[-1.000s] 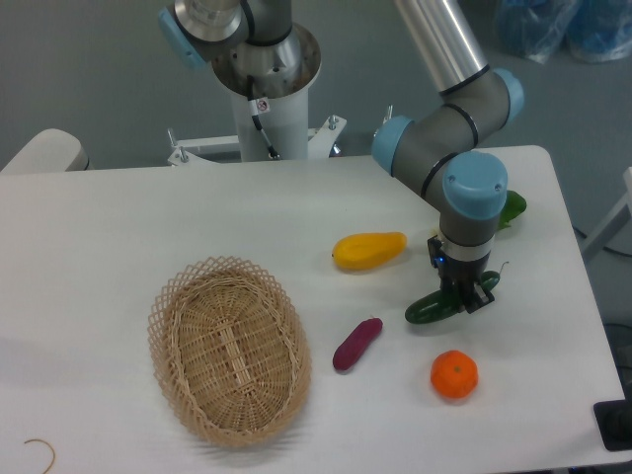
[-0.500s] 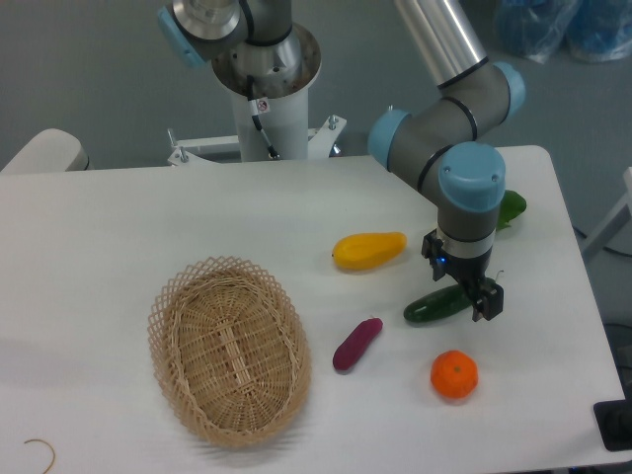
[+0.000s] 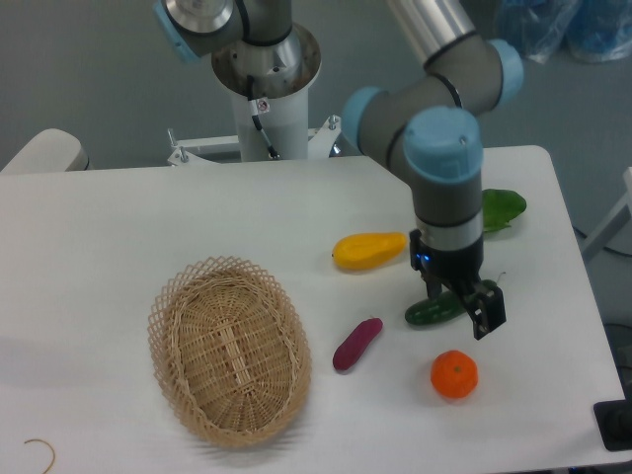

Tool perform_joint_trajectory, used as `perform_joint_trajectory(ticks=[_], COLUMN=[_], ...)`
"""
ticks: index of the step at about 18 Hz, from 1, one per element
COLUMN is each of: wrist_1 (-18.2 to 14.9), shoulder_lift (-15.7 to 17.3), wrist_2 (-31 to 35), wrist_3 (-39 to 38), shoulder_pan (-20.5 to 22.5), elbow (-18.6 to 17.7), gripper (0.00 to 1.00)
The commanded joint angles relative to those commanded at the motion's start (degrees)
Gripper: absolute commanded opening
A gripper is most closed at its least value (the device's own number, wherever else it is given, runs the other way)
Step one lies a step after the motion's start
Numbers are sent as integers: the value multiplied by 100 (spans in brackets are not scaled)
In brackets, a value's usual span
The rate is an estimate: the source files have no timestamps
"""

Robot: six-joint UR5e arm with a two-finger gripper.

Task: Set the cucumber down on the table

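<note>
— On the right half of the table [image 3: 148, 217], what lies there?

— The cucumber [image 3: 433, 311], dark green and glossy, lying flat on the white surface, tilted a little with its right end higher. The gripper [image 3: 462, 305] hangs over that right end, with its fingers [image 3: 489, 309] apart and not clamped on anything; one dark finger shows in front of the cucumber, the other just behind it. Whether they touch the skin I cannot tell.

— And around it?

— A yellow fruit [image 3: 368, 250] up and to the left, near but apart. A small purple piece [image 3: 357, 343] lower left, an orange [image 3: 454, 374] just below, none touching the cucumber. A bright green leafy item [image 3: 502, 208] sits near the right edge, partly behind the arm [image 3: 442, 168].

— The left side?

— A wicker basket [image 3: 229, 349], oval, well apart from the vegetables. At the lower left corner a thin curved bit of wire or string [image 3: 39, 450]; I cannot tell which.

— What is the surface like?

— Smooth, white, rounded at the far right corner, with soft shadows under the arm and basket.

— And the room?

— A grey floor behind the table, the white pedestal [image 3: 267, 109] of the robot's base at the far edge, and blue plastic bags [image 3: 563, 25] in the top right corner. A pale rounded object [image 3: 44, 150] pokes in at the left.
</note>
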Motion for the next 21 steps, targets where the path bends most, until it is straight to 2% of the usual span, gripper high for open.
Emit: perform_joint_trajectory(ticks=[2, 5, 7, 10, 12, 15, 21], wrist_1=[-579, -1695, -2057, -2295, -2454, -2463, -2445], shoulder_lift=[150, 212, 238, 247, 387, 449, 484], wrist_2=[0, 0, -17, -35, -35, -62, -123], wrist_3=[-9, 69, 114, 726, 1332, 2010, 2118], shoulder_pan=[17, 254, 439, 702, 922, 1124, 1134], elbow=[280, 957, 1117, 1064, 994, 906, 844], gripper=[100, 100, 100, 100, 100, 100, 100])
